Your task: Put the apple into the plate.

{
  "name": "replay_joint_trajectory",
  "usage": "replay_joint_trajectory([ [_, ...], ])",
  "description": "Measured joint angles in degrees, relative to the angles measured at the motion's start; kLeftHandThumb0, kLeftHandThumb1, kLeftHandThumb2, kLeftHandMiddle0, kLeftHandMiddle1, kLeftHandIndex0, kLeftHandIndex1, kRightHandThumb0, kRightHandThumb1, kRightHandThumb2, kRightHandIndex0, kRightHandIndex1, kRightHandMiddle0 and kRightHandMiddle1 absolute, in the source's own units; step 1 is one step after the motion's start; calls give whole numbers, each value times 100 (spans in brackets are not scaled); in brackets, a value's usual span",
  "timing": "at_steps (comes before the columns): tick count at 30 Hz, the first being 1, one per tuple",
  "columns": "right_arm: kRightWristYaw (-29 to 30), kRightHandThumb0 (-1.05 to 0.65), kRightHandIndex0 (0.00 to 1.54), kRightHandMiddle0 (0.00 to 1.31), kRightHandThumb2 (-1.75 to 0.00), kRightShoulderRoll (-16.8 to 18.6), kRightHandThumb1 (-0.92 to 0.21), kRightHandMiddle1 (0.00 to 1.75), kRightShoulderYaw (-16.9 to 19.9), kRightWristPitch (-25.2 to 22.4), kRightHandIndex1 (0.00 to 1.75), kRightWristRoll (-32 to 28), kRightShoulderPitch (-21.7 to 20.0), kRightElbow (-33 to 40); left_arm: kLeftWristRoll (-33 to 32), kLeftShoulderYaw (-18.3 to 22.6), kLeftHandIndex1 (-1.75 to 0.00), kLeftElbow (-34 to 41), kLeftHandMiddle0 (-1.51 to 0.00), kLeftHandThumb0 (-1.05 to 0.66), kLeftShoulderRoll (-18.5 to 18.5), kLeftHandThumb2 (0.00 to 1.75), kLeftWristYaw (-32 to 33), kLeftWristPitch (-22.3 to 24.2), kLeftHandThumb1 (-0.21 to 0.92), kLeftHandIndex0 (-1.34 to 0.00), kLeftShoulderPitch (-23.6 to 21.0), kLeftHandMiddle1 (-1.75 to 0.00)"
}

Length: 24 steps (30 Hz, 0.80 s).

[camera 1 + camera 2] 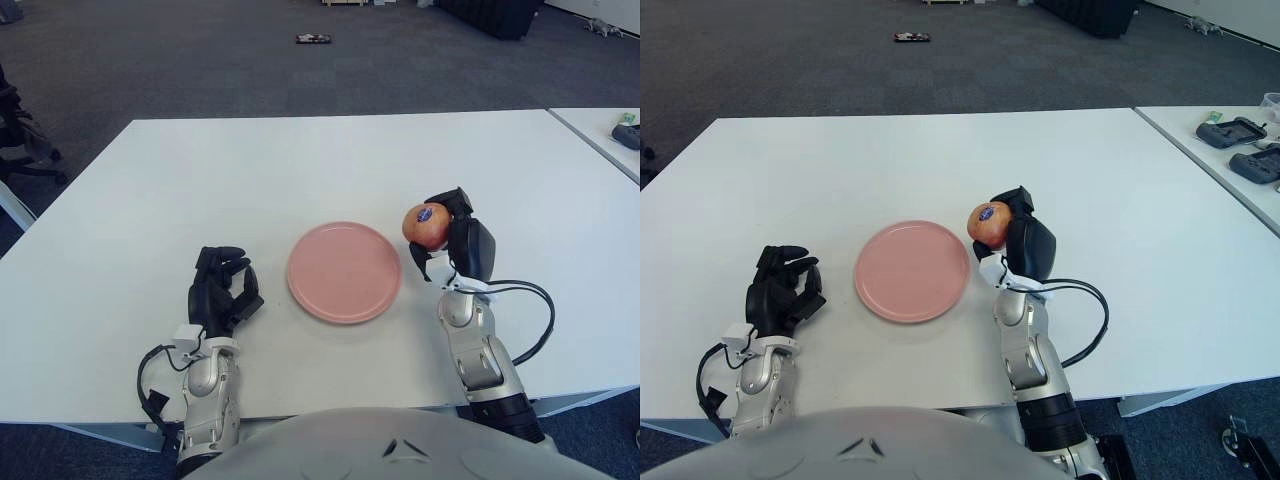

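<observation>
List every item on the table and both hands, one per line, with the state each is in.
apple: held in the right hand, just right of the plate's rim, sticker facing up.
plate: flat on the table, nothing on it.
right hand: fingers closed around the apple, beside the plate's right edge.
left hand: idle left of the plate, fingers curled, holding nothing.
table: white top, carrying the plate.

white table [300,170] | dark carpet [200,60] | controllers [1240,135] on neighbouring table [1200,125]
</observation>
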<state>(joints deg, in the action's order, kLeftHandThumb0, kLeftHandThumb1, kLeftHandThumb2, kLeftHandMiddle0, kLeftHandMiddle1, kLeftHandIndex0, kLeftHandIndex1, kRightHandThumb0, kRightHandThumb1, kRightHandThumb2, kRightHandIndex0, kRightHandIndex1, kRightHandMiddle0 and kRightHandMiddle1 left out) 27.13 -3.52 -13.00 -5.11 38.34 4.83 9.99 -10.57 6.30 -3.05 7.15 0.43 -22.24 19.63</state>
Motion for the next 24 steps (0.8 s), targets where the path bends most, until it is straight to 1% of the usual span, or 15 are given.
replay_joint_trajectory([
  [6, -138, 0, 91, 63, -167, -72, 2, 175, -105, 837, 163, -356, 8, -21, 3, 1, -175, -51, -44, -1, 0, 115, 10, -19, 47, -35, -17, -173],
  [15, -394, 0, 91, 63, -168, -266, 3, 175, -451, 1924, 165, -395, -25, -287, -60, 0, -175, -105, -45, -1, -1, 117, -53, -115, 45, -34, -32, -174],
  [20, -781, 0, 91, 64, -168, -386, 3, 175, -592, 2308, 165, -482, -75, -353, -66, 0, -175, -122, -46, -1, -1, 117, -59, -151, 46, -34, -39, -174],
  [24, -1135, 0, 93, 65, -171, -512, 6, 175, -688, 2465, 164, -511, -127, -353, -65, -2, -175, -128, -46, -1, -2, 118, -58, -164, 45, -34, -42, -174],
])
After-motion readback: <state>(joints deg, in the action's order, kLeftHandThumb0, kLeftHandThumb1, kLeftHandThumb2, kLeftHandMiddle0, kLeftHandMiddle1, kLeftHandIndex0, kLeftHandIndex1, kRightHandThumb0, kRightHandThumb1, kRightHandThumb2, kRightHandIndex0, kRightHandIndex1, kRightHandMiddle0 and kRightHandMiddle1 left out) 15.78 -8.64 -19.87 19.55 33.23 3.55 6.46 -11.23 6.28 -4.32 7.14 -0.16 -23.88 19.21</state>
